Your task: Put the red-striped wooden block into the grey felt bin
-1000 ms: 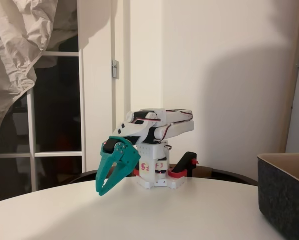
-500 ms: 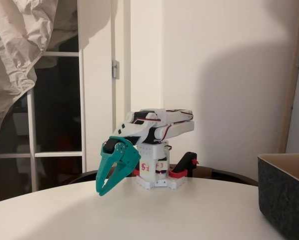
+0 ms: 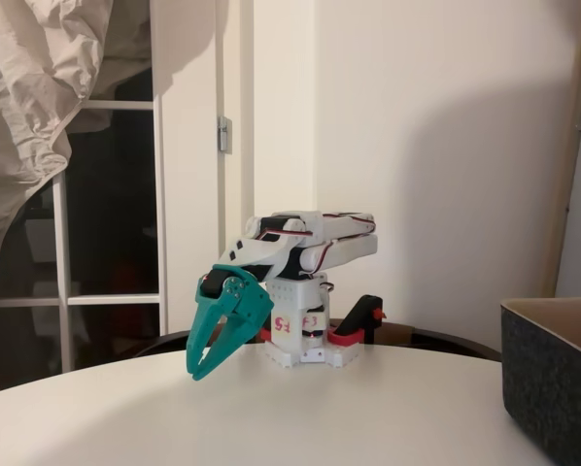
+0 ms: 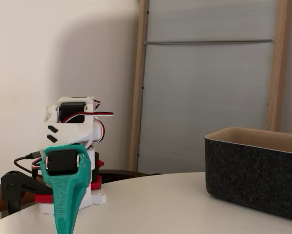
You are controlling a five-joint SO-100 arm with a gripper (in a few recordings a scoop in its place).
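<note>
The red-striped wooden block is out of view. The grey felt bin (image 3: 555, 383) stands at the right edge of the round white table (image 3: 368, 417), its tan inside showing above the rim; it also appears as a dark box (image 4: 253, 180) at the right. My teal gripper (image 3: 195, 374) hangs from the folded white arm (image 3: 305, 243), pointing outward and slightly down with its tips well above the tabletop, far left of the bin. Its fingers meet at the tips with nothing between them. Edge-on, the gripper (image 4: 63, 229) appears as one narrow blade.
The arm's white base (image 3: 300, 340) sits at the table's far edge, held by a black and red clamp (image 3: 368, 318). A wide stretch of bare tabletop (image 4: 160, 204) lies between gripper and bin. A wall and a glazed door stand behind.
</note>
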